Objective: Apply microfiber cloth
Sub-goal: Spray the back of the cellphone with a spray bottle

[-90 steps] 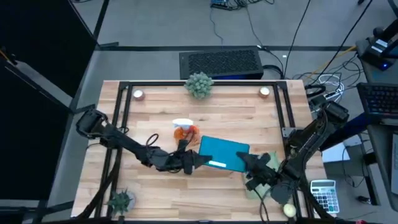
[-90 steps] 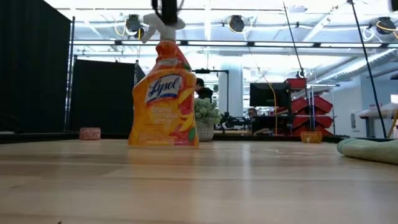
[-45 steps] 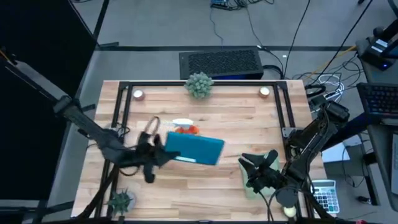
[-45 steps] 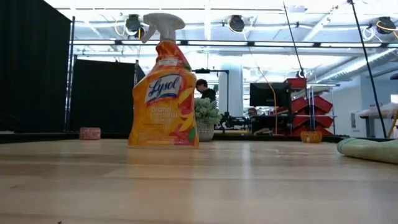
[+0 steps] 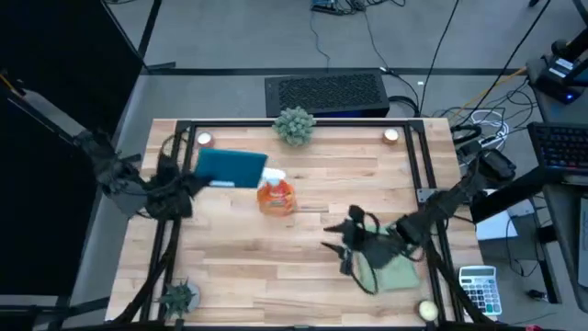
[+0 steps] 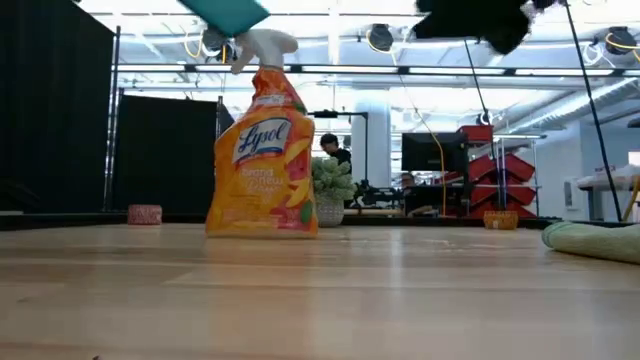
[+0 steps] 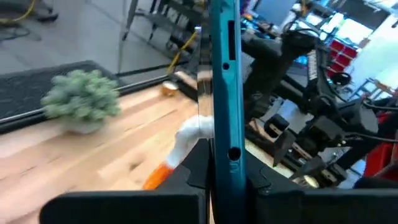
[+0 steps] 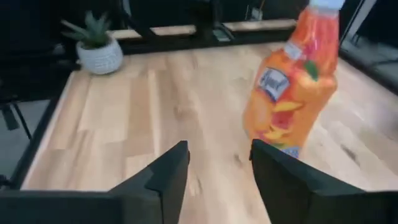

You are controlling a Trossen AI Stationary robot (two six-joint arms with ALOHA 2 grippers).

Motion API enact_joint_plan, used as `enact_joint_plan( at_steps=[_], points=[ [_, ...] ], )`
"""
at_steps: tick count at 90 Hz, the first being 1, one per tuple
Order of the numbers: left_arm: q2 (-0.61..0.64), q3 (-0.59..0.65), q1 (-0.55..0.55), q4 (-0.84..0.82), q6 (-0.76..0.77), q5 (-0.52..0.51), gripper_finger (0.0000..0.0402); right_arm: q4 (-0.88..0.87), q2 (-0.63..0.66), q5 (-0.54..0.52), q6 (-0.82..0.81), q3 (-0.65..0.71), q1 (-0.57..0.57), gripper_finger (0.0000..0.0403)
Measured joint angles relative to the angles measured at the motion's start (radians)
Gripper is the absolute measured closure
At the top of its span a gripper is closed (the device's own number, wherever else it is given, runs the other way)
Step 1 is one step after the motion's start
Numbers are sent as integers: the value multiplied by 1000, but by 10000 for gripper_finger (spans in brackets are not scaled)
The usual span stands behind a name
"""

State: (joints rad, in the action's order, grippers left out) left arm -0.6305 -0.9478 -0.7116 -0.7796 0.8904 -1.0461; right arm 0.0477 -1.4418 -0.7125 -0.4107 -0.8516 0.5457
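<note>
A wooden table (image 5: 276,267) has open bare wood across its front and left-centre. An orange spray bottle (image 5: 275,195) stands upright near the middle, the main obstacle. The left gripper (image 5: 180,180) holds a teal tablet (image 5: 230,167) raised above the back-left area, just beside the bottle. The right gripper (image 5: 336,237), fingers apart, hangs over the front-right area above the cloth (image 5: 390,269). A plant (image 5: 294,125) stands at the back edge, another (image 5: 179,296) at the front-left corner.

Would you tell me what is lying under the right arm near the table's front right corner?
The microfiber cloth lies flat on the wooden table there. The right gripper, open and empty, hangs beside it. The arm covers the cloth's far edge.
</note>
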Motion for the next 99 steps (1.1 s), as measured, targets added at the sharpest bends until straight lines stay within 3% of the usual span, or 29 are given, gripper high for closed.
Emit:
enact_joint_plan(
  at_steps=[16, 29, 43, 53, 75, 85, 99],
  points=[
    [92, -63, 0, -83, -46, 18, 395, 0, 0, 95, 39, 0, -157, 168],
    [121, -79, 10, -191, -107, -50, 396, 1, 0, 139, 78, 0, -281, 145],
    [83, -25, 42, -435, 99, -61, 396, 21, -36, 170, 139, 0, -412, 143],
    [23, 50, 55, -492, 248, -4, 396, 87, -95, 220, 166, 0, -495, 148],
    [-139, 229, 57, -257, 339, 152, 396, 303, -250, 300, 204, 1, -600, 151],
    [-227, 265, 57, -133, 372, 172, 396, 382, -308, 371, 206, 1, -606, 151],
    [-346, 274, 63, -29, 388, 180, 396, 384, -340, 379, 180, 1, -578, 151]
  ],
)
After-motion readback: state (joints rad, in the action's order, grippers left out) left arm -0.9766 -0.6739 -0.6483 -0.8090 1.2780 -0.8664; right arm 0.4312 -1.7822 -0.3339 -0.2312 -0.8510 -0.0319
